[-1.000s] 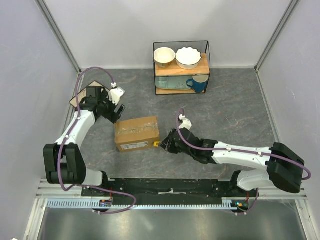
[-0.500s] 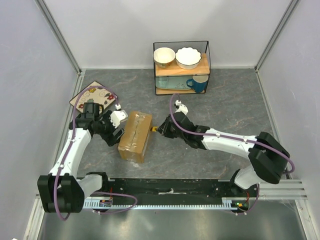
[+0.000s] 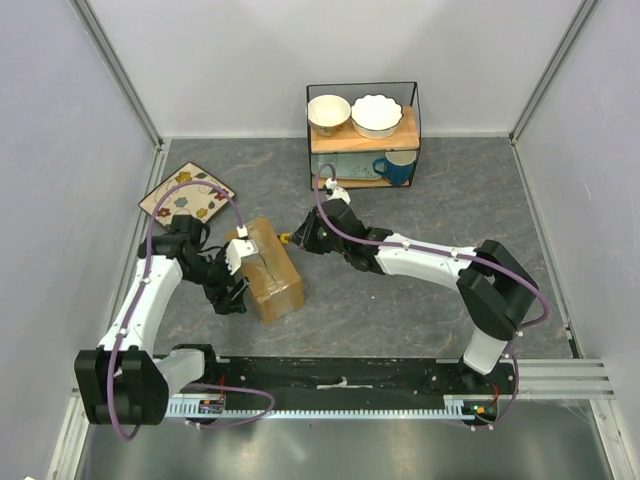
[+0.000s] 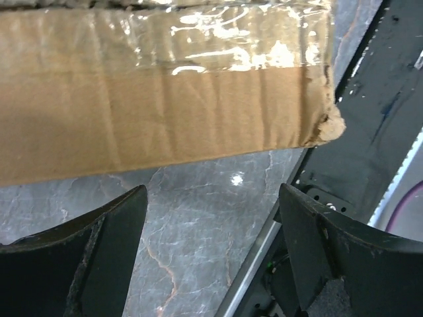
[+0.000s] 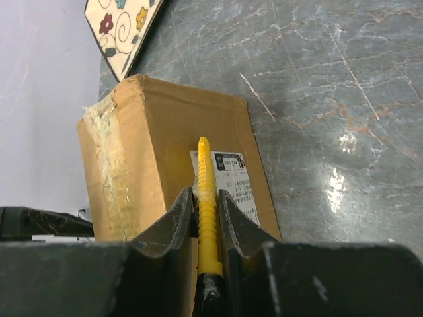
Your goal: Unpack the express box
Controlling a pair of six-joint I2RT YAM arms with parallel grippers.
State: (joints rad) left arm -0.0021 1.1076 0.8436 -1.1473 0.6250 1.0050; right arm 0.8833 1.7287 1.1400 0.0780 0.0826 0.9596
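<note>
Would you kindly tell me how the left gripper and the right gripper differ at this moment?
The left gripper is open and empty; the right gripper is shut on the yellow utility knife. The left gripper faces a side of the express box that bears clear tape, the box lying beyond its fingertips; the right gripper aims the knife at the side with the white label. Both are black and point at the box.

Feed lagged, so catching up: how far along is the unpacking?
Done: right gripper has the yellow utility knife clamped, tip aimed at the express box. In hand: open left gripper sits beside the box. Left: clear tape looks slit along the seam, but box shut, nothing taken out.
</note>
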